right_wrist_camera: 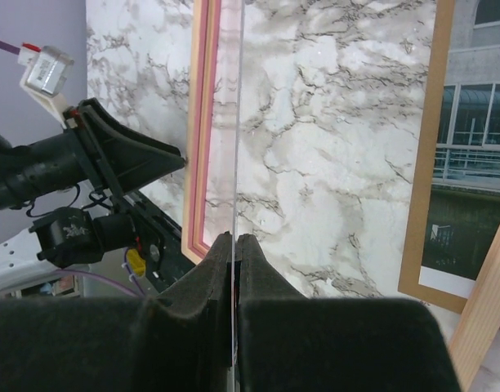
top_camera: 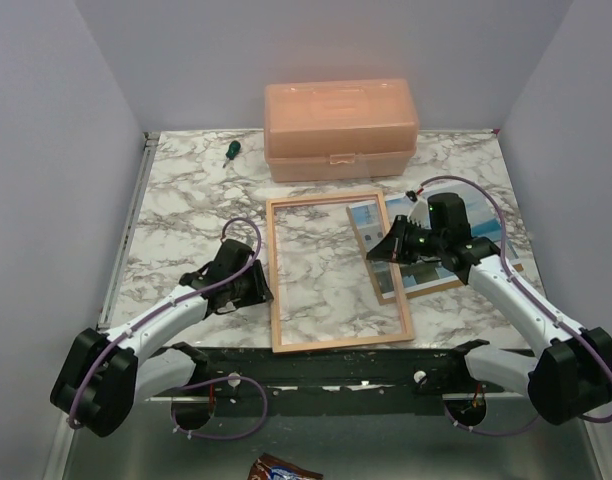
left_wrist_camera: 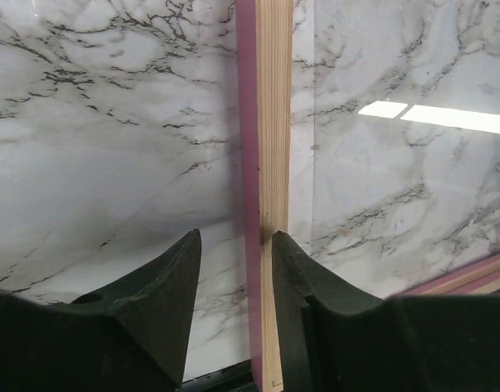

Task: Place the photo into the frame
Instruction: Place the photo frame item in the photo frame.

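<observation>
The frame (top_camera: 336,270) lies flat at the table's middle, pale wood back up. Its left rail (left_wrist_camera: 266,122) shows a pink side. My left gripper (top_camera: 264,283) is open and straddles this rail (left_wrist_camera: 236,237); the right finger touches the wood and the left finger stands apart. My right gripper (top_camera: 384,247) is shut on a thin clear pane (right_wrist_camera: 234,122), seen edge-on, over the frame's right part. The photo (top_camera: 436,235) lies on a brown backing board (top_camera: 381,285) under my right arm. It also shows in the right wrist view (right_wrist_camera: 470,163).
A translucent orange lidded box (top_camera: 341,128) stands at the back. A green-handled screwdriver (top_camera: 229,151) lies at the back left. A snack wrapper (top_camera: 281,468) lies below the table's near edge. Walls close in on three sides.
</observation>
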Robot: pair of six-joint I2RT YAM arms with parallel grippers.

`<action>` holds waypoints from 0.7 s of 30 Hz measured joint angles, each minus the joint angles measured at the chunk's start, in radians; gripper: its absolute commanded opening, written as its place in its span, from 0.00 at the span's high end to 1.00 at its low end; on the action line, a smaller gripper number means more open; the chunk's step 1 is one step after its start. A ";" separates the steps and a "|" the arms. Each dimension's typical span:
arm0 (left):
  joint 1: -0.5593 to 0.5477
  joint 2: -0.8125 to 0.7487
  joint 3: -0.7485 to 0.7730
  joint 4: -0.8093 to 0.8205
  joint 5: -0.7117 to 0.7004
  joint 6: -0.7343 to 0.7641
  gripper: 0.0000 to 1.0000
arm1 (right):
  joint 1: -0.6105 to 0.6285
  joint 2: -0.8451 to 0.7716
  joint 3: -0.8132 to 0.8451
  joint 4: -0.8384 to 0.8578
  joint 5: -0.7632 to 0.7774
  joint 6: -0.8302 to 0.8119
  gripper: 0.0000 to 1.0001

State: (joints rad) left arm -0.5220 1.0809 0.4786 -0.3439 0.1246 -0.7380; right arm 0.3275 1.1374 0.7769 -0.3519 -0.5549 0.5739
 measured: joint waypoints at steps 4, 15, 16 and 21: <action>0.015 0.007 -0.009 -0.001 0.007 0.000 0.66 | 0.000 0.000 0.018 0.000 -0.011 0.001 0.99; 0.019 0.027 -0.010 0.013 0.021 0.001 0.71 | 0.000 0.010 0.023 0.048 -0.069 0.048 0.99; 0.019 0.029 -0.010 0.014 0.021 0.001 0.71 | 0.000 0.013 0.023 0.054 -0.074 0.055 0.99; 0.019 0.039 -0.010 0.030 0.027 0.001 0.72 | 0.000 0.016 0.023 0.082 -0.098 0.080 0.99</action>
State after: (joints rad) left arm -0.5030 1.1194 0.4686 -0.3141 0.1516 -0.7372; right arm 0.3275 1.1538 0.7998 -0.2703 -0.6533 0.6544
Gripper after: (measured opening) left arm 0.288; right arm 0.058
